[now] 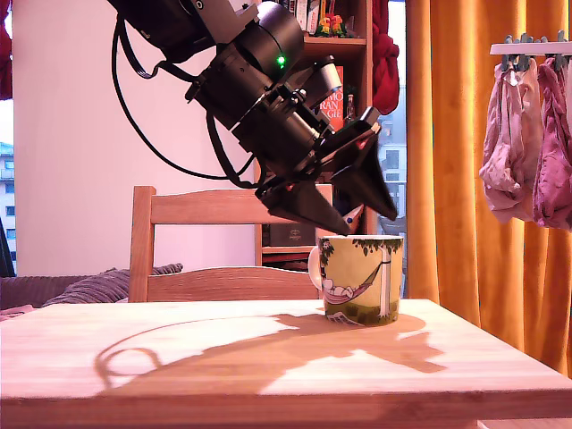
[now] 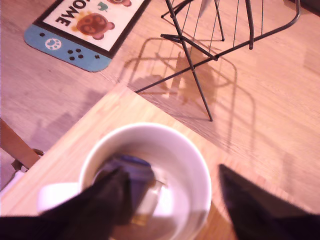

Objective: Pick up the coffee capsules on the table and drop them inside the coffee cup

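Here the hand [image 1: 368, 213] hangs spread open above the coffee cup [image 1: 362, 279]; capsules [image 2: 132, 170], seemingly, lie inside.

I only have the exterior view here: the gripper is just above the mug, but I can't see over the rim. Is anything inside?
Observer: Yes. In the wrist view a dark capsule lies inside the mug, with a paler shape beside it near the bottom.
Operator: Are the fingers open?
Observer: Open. One finger hangs over the mug's mouth, the other finger outside its rim.
Operator: Is the gripper carrying anything?
Observer: Nothing shows between the fingers of the gripper.
Operator: What's past the table edge?
Observer: Wood floor, a folding wire rack and a printed mat.
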You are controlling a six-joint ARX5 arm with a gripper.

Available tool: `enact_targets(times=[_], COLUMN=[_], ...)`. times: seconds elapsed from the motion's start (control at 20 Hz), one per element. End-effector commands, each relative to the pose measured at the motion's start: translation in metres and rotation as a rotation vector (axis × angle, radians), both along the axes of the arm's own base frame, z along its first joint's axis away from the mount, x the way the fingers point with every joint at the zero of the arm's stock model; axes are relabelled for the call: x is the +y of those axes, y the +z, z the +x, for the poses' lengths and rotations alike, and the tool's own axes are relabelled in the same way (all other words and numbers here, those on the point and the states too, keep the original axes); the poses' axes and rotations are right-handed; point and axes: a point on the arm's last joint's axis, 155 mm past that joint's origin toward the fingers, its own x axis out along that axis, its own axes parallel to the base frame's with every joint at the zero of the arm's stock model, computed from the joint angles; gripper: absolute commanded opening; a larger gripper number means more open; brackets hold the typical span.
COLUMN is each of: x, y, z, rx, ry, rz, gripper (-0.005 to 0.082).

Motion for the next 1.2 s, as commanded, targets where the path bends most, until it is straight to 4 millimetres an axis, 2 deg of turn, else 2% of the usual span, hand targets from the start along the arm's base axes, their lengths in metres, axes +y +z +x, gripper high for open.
enact_targets(times=[0.0,0.15,0.25,0.35,0.45,0.5,0.7,0.95,1.15], x=[-0.003,-0.003,-0.002,-0.003,-0.001,0.001,0.013,0.029,0.044], y=[-0.004,-0.003,0.003,0.017,0.035,0.043,0.069,0.077,0.092], z=[0.000,-0.001,-0.001,-0.002,-0.005,-0.006,-0.008,-0.014,-0.011], rx=[0.005,0.004,-0.004,-0.021,-0.062,-0.080,-0.142,-0.151,-0.190], ry=[-0.005,-0.006,-0.005,-0.011,-0.029,-0.034,-0.021,-0.032,0.000], rz=[0.003,0.003,-0.004,-0.026,-0.037,-0.039,-0.025,0.014,0.031], gripper=[0.0674,0.0629,0.0531,0.0331,0.0028,-0.0021,-0.0020,-0.0020,-0.0020])
